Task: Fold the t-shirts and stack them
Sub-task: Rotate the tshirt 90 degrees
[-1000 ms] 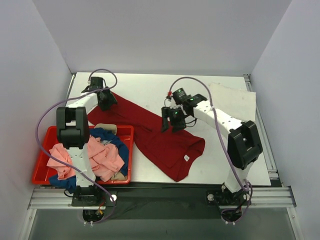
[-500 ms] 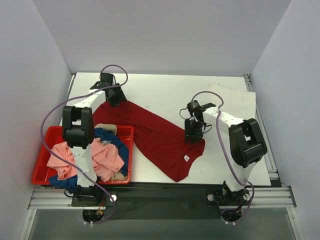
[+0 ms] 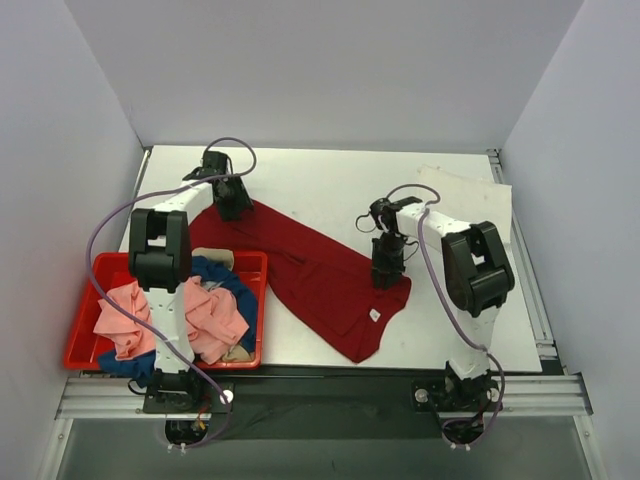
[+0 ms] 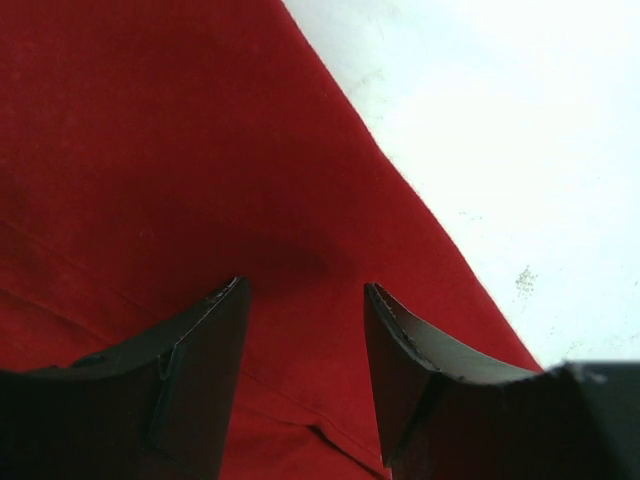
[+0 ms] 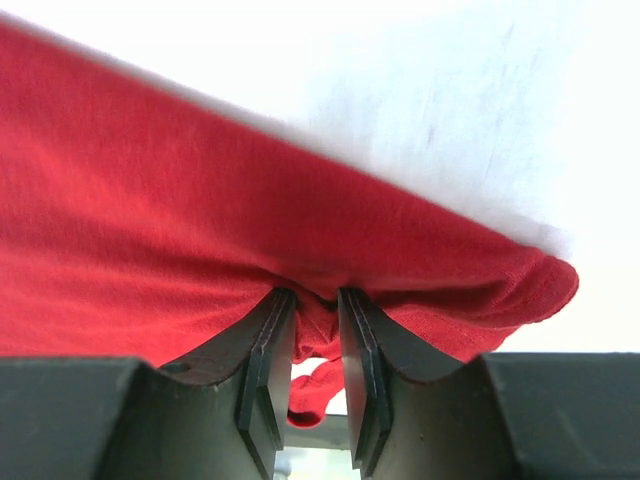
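The dark red t-shirt (image 3: 320, 275) lies spread on a slant across the white table (image 3: 330, 185), running from the far left toward the near right, with its small white tag (image 3: 373, 314) showing near the near-right end. The left gripper (image 3: 232, 205) sits over the shirt's far-left end; the wrist view shows its fingers (image 4: 215, 330) parted, with flat red cloth beneath them and nothing caught between, and bare tabletop just beyond the hem. The right gripper (image 3: 385, 275) is down at the shirt's right edge, and its fingers (image 5: 268, 340) are pressed close together on a bunched fold of the red cloth. A red bin (image 3: 82, 310) stands at the near-left corner, touching or just beside the shirt's left edge, heaped with pink t-shirts (image 3: 205, 315), a blue one (image 3: 238, 288) and a beige one (image 3: 212, 257); the left arm (image 3: 150, 255) reaches across the top of it. A white t-shirt (image 3: 470, 205) lies flat at the far right, apart from the red one.
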### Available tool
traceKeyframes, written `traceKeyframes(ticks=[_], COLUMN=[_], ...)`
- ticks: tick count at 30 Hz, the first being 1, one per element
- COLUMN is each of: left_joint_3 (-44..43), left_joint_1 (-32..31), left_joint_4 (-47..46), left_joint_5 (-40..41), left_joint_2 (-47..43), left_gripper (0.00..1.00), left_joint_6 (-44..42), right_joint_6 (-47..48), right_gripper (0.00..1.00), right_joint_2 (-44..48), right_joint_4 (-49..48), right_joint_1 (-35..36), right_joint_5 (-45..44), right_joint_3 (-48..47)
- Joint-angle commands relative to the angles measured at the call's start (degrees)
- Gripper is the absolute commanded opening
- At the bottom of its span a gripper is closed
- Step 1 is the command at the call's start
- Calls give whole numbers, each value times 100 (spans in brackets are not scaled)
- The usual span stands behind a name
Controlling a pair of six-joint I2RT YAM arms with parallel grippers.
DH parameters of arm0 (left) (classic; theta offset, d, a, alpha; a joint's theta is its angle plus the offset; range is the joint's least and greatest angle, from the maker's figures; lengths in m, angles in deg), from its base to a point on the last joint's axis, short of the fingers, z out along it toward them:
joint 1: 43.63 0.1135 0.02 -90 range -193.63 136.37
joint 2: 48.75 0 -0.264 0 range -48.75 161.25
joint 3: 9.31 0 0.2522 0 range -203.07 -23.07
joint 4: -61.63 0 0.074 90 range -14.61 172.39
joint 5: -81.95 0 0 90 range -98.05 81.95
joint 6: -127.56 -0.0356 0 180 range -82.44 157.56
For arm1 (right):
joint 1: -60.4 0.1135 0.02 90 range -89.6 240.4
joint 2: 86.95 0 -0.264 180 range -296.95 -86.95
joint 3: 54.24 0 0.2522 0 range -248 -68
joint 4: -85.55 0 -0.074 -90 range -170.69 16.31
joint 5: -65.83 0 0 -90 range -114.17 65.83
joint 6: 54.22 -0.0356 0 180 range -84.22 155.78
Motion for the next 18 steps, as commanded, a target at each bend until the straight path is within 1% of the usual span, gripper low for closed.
traceKeyframes(ticks=[1,3,4,9,10,11,13,14,16,17,18], left_joint_3=[-381,-426,-487,-821,-874,-970,-1058,-1102,-1112,-1059,-1024], left_joint_1=[158,228,298,492,518,510,492,466,431,387,361], left_joint_4=[61,79,88,281,298,307,360,386,430,422,422], left_joint_5=[-55,-46,-46,-81,-81,-90,-125,-151,-169,-186,-204], left_joint_2=[75,75,75,110,110,102,110,102,75,40,14], left_gripper=[60,60,60,60,60,60,60,60,60,60,60], left_joint_6=[-140,-175,-184,-350,-377,-421,-570,-605,-702,-729,-772], right_joint_6=[-32,-40,-32,-154,-163,-172,-207,-207,-199,-207,-207], right_gripper=[24,22,22,23,24,26,30,35,42,47,49], right_joint_2=[-652,-977,-1108,-2031,-2163,-2443,-2708,-2944,-3157,-3297,-3342], right_joint_4=[205,399,486,1040,1128,1172,1243,1243,1243,1243,1182], right_joint_1=[-140,-167,-193,-387,-404,-457,-510,-545,-598,-615,-668], right_joint_5=[-852,-983,-1028,-1089,-1089,-1089,-968,-897,-651,-563,-466], right_joint_3=[-733,-1155,-1679,-3299,-3815,-4073,-4591,-5038,-5515,-5908,-6069])
